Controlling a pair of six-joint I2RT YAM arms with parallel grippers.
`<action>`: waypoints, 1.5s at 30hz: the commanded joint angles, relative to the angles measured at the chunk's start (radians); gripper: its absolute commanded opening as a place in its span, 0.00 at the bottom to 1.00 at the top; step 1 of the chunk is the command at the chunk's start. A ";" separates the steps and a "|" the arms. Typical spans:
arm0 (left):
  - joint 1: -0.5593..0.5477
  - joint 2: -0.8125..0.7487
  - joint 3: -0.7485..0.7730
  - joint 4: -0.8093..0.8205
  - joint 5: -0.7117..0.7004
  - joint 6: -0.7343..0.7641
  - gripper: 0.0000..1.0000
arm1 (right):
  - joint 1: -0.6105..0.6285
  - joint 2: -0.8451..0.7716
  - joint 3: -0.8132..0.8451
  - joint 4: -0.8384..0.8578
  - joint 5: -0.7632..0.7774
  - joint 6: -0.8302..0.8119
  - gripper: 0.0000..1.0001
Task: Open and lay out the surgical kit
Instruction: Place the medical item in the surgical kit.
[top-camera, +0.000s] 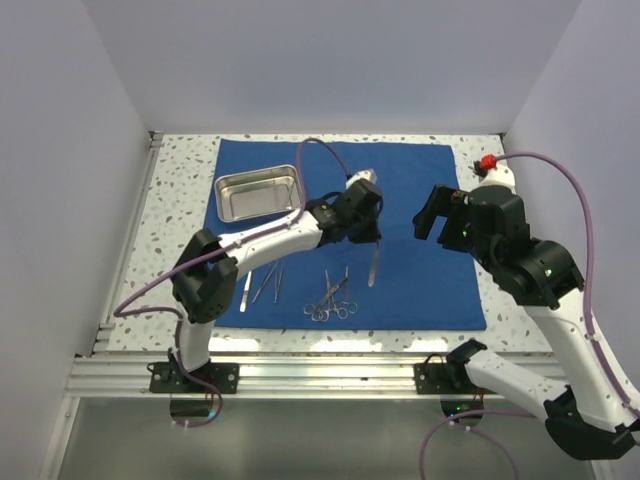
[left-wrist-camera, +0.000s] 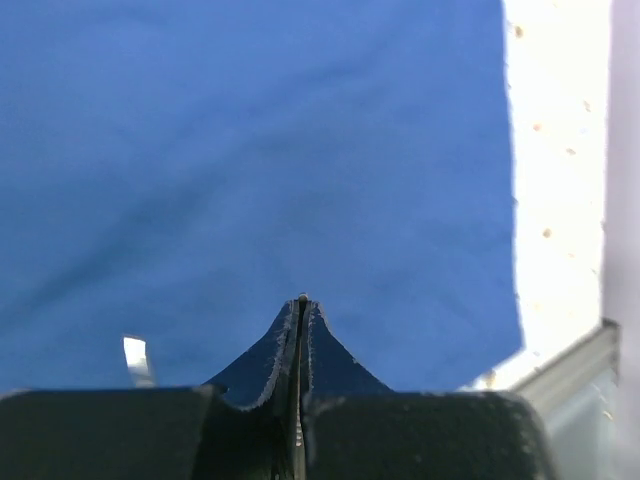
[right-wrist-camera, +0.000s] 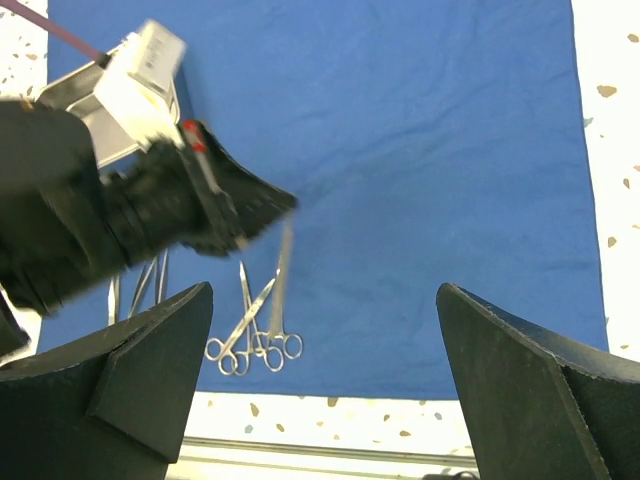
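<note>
Surgical kit nearly laid out: blue cloth wrap (top-camera: 420, 290) spread flat on the worktop (top-camera: 180, 200), one piece in the left arm's grip.

At the cloth's far left sits the steel tray (top-camera: 258, 195), which looks empty. Nearer, two loose tweezers (top-camera: 268, 283) lie side by side, then the ring-handled clamps (top-camera: 333, 303) with their rings toward the near edge. Just right of the clamps, the left end effector (top-camera: 368, 236) is clenched on a slim silver piece, probably tweezers (top-camera: 373, 266), pointing down toward the cloth. Its long axis runs near to far like the pieces already laid, but whether its tip touches the cloth cannot be told. The right end effector (top-camera: 432, 214) hovers released, well right of it, over bare cloth. Setting the piece down looks like the left arm's job.
</note>
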 joint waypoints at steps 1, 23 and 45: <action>-0.079 0.020 0.042 0.081 -0.052 -0.168 0.00 | -0.004 -0.048 -0.037 -0.051 0.010 0.022 0.98; -0.266 0.163 0.091 0.042 -0.245 -0.302 0.93 | -0.004 -0.052 -0.037 -0.079 0.003 -0.094 0.98; 0.344 -0.432 -0.159 -0.100 -0.506 0.306 0.96 | 0.102 1.050 1.093 0.049 -0.236 -0.091 0.96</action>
